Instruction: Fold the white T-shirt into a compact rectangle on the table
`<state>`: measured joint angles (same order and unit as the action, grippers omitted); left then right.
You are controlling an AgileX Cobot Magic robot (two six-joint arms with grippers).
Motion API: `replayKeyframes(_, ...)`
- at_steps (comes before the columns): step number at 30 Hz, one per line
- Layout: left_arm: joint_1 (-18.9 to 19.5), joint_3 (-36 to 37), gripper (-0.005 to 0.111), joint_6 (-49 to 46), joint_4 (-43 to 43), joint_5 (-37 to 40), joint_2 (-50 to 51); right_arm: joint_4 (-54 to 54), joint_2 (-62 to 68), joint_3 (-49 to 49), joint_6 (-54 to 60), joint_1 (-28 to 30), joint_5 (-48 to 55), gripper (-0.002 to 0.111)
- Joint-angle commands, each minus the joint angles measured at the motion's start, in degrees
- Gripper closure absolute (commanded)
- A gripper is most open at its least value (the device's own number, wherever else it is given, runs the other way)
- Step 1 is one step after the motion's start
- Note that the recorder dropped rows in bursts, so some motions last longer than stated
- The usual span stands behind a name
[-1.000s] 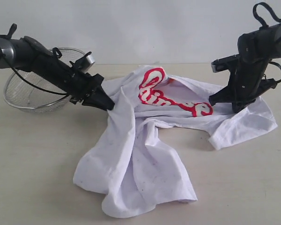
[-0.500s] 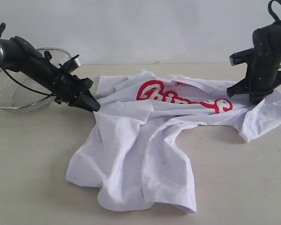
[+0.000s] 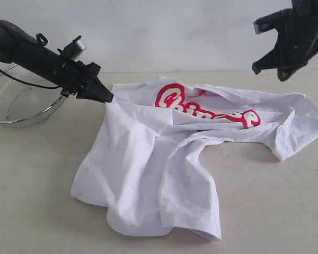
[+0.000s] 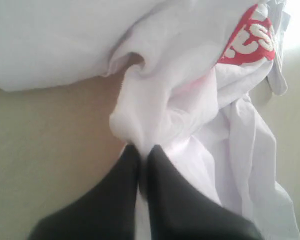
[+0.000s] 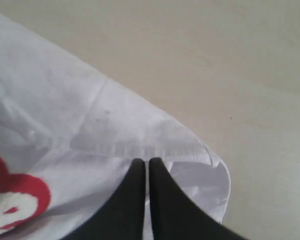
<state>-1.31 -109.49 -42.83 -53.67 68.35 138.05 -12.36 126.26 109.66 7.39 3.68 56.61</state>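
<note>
Item: the white T-shirt is lying crumpled and unfolded, not yet forming any rectangle.
Location: it is resting on the table, spreading from the middle toward the right of the exterior view, with bare tabletop on every side.
Marking: the red lettering is showing face up across the far part of the shirt, rippling over creases.
Near part: a broad plain-white mass is lying in loose folds toward the near edge of the table, its hem curling under itself.
Right end: a sleeve is lying flat on the table, its stitched hem showing in the right wrist view.
Left gripper: the left gripper is pinching a bunched fold at the shirt's far-left corner, its jaws closing tight on the cloth; the fabric is fanning out from the black fingertips.
Left corner height: this corner is clear of the table.
Right gripper: the right gripper is holding nothing, its jaws pressing fully together; it is hanging well above the sleeve.
Right arm: the right arm is reaching in from the upper right of the exterior view.
Other item: a wire-mesh basket is sitting on the table beyond the left arm, apart from the shirt.
</note>
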Motion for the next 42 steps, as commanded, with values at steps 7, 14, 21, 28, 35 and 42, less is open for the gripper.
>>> replayKeyframes(7, -0.59, 0.11, 0.079, 0.55, -0.83, 1.62, -2.40, 0.29, -10.50, 0.52, 1.18, -8.58, 5.75, 0.109)
replayKeyframes(14, -0.61, 0.11, 0.031, 3.62, -0.93, 1.62, -3.20, 1.32, -14.22, 0.52, 1.18, -11.42, 13.35, 0.109)
replayKeyframes(21, -0.61, 0.11, 0.063, 3.62, -1.14, 1.62, -10.35, 4.52, -21.91, -12.02, 1.33, -11.84, 13.35, 0.109)
replayKeyframes(28, -1.09, 3.49, 0.101, 6.20, 10.67, 1.62, -20.98, 18.74, -32.49, -33.12, 3.80, -12.85, 8.78, 0.109)
replayKeyframes(35, -4.65, 23.99, 0.102, 9.12, 15.98, 1.62, -30.23, 25.78, -38.18, -53.26, 5.00, -24.36, -8.57, 0.109)
replayKeyframes(42, -13.82, 42.45, 0.102, 2.81, 13.58, -7.04, -29.71, 26.98, -33.59, -56.97, 4.87, -28.32, -17.90, 0.109)
